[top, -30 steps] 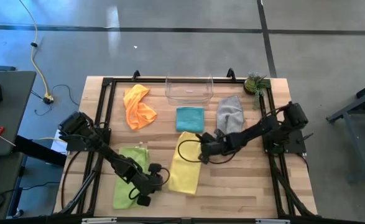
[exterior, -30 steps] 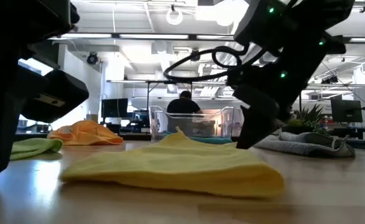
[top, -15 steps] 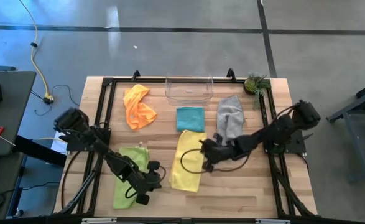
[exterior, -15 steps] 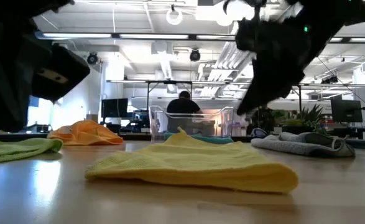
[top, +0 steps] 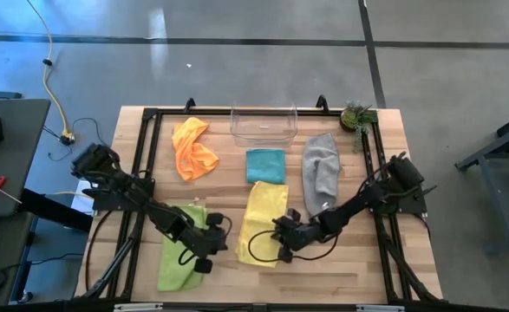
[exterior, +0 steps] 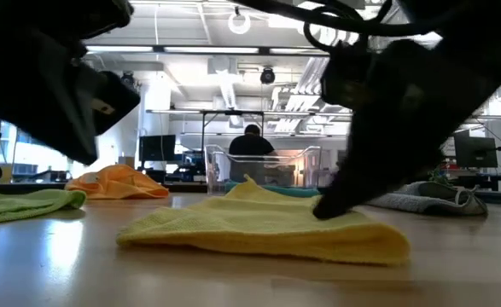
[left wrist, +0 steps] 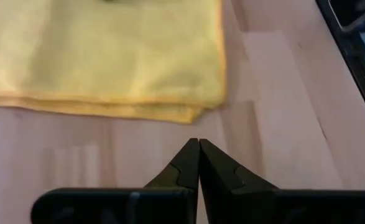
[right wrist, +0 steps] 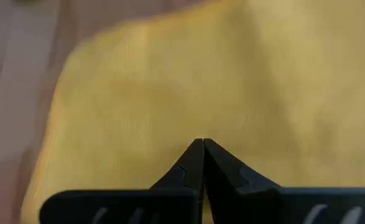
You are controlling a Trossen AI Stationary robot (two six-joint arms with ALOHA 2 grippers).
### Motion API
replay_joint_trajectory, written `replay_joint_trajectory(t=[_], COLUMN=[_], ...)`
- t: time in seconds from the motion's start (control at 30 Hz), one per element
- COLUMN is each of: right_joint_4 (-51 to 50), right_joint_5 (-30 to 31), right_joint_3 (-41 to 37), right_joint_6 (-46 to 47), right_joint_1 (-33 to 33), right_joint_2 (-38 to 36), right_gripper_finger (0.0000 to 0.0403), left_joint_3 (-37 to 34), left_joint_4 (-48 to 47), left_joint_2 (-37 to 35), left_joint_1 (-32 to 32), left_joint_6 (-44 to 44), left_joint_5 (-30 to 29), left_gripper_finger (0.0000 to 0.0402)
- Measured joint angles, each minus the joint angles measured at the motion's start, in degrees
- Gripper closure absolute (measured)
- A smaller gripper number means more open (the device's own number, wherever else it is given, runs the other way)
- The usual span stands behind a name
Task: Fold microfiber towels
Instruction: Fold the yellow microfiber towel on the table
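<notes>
So far only the teal towel [top: 265,165], a neat square just near of the clear bin [top: 264,126], looks finished, while the yellow towel [top: 263,223] at mid-surface lies folded over once. The right gripper [top: 282,247] rests on its near end and the left gripper [top: 209,256] sits just beside its left edge, both with jaws clenched on nothing. Left, by my reading, are the crumpled orange towel [top: 193,149] at far left, the grey towel [top: 321,170] at far right and the lime green towel [top: 179,245] at near left.

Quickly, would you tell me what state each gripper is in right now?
Left gripper: shut, holding nothing, beside the yellow towel.
Right gripper: shut, empty, over the yellow towel.
</notes>
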Motion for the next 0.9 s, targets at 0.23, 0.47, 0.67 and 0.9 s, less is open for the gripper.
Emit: replay_joint_trajectory(t=[0.23, 0.47, 0.67, 0.9], right_joint_4=[-6.12, -15.26, -15.66, -15.54], right_joint_5=[-9.27, -10.32, -6.11, -2.96], right_joint_3=[0.24, -0.07, -0.07, -0.04], right_joint_6=[-0.12, -1.65, -2.70, -3.45], right_joint_1=[2.03, 3.45, 3.36, 3.38], right_joint_2=[-1.86, -7.75, -12.47, -13.44], right_gripper_finger=[0.0402, 0.0402, 0.0402, 0.0402], left_joint_3=[0.08, 0.02, 0.04, 0.04], left_joint_4=[-0.18, 2.02, 10.22, 12.98], left_joint_2=[-2.78, -2.99, -2.25, 2.14], left_joint_1=[4.40, 10.00, 17.47, 23.96], left_joint_6=[0.45, 0.57, -0.01, 1.62], left_joint_5=[0.04, 0.53, 2.97, 3.07], left_gripper_finger=[0.0401, 0.0402, 0.0373, 0.0290])
